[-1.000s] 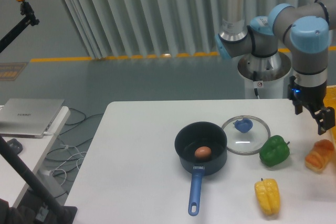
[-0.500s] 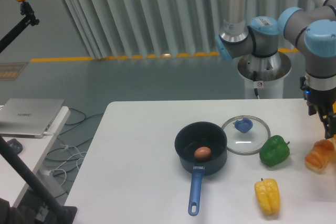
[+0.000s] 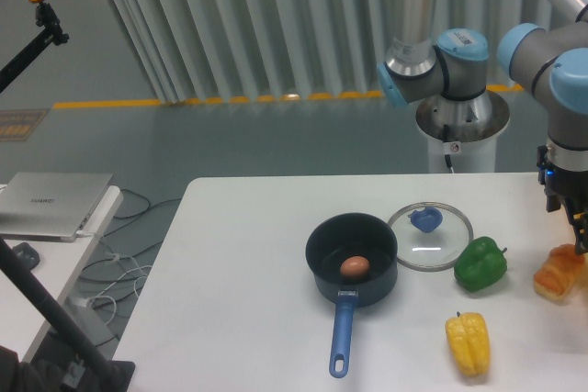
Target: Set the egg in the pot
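Seeing egg (image 3: 355,268) inside pot (image 3: 351,259), approx 6 o'clock on its floor; smooth, light, prob fragile, so I'd pinch its midsection. Tool (image 3: 579,227) at frame edge; can't tell opening or load.

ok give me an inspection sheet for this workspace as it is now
surface: white table, bare on its left half
job's things: egg lies inside the pot, handle toward the camera
clutter: glass lid right of the pot, green pepper, yellow pepper, orange bread-like item
gripper: gripper at the right frame edge above the bread-like item, cut off, state unclear
cables: loose cables on the floor left of the table
surroundings: laptop on a side stand, grey slatted wall
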{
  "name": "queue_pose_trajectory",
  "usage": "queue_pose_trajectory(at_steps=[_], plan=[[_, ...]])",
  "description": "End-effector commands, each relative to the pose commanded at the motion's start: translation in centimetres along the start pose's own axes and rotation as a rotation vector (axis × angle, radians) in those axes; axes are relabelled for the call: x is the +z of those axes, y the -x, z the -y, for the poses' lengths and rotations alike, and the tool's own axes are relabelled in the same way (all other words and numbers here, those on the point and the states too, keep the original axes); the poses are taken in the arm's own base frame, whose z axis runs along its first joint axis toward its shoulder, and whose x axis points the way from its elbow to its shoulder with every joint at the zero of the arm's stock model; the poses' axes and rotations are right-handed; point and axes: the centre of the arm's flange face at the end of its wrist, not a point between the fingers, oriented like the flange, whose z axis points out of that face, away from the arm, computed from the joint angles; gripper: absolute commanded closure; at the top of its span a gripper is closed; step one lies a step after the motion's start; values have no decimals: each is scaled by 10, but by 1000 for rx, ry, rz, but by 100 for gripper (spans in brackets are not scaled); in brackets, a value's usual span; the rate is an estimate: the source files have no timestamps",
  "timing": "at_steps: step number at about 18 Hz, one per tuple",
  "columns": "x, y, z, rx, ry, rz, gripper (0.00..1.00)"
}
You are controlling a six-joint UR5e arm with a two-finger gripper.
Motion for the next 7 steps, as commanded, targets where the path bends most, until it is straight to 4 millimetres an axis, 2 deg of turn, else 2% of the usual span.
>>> queue_pose_trajectory(at_steps=[7], plan=[[0,0,1,-2,-6,1,0]])
